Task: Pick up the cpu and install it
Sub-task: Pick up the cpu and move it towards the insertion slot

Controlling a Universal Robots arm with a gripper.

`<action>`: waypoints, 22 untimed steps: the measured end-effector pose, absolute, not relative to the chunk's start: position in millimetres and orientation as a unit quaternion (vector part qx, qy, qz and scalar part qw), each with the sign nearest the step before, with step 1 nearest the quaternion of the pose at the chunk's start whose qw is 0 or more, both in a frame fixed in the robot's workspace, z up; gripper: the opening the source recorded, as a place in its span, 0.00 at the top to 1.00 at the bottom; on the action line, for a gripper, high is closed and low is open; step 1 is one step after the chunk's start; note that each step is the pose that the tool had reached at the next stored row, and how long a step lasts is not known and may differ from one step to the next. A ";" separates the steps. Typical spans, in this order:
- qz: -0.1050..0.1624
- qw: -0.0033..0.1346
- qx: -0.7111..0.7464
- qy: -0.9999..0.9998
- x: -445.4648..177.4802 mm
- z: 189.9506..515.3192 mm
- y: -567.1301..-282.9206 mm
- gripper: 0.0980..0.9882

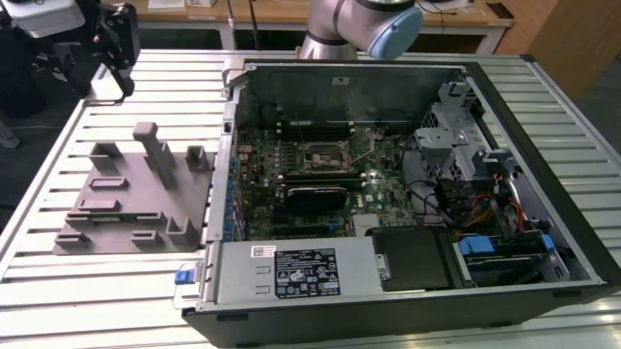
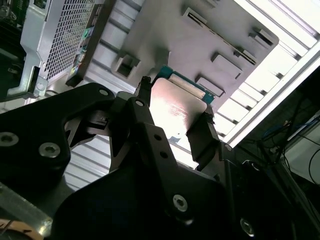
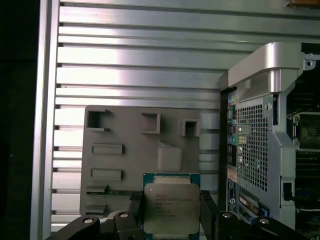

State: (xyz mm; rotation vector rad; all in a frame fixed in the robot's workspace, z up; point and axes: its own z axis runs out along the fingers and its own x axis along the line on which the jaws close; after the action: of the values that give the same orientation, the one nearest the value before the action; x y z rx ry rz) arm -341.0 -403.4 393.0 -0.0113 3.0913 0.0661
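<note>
Silver top turned up toward the first wrist view's camera, the cpu (image 3: 171, 207) lies flat, level with the slatted metal table (image 3: 150, 75) beneath it. The gripper (image 3: 171, 200) pinches it by two opposite edges. Its black fingers (image 3: 135, 209) press in from either side, and a strip of green rim shows along the free edge beyond them. The chip is close to square, so no long axis stands out — its edges run along the table's slats and across them.

It hangs clear above the grey fixture block (image 3: 145, 150), over one edge of that block rather than its middle. In the second wrist view the block's slots and pegs show well behind the shiny top.

In the exterior view the gripper sits high over the table's far corner on the exterior view's left, and the block lies below it along that same edge of the table. The computer case (image 1: 543, 145) lies open on its side and takes up the middle of the table and the exterior view's right. Inside it is the green motherboard (image 1: 388, 189), with the square socket (image 1: 325, 154) near its middle. The case's rear panel (image 3: 252, 145), with its perforated grille and ports, rises between the block and the motherboard. The arm (image 1: 350, 25) reaches in from the table's far edge.
</note>
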 end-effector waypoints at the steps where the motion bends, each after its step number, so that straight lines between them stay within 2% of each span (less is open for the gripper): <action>1: 0.021 0.025 -0.004 0.999 -339.7 393.0 -403.4 0.50; 22: 0.021 0.025 -0.004 0.999 -311.5 393.0 -403.4 0.50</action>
State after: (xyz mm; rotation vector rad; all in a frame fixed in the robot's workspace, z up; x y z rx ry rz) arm -311.5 -403.4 393.0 -0.0112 3.0914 0.0660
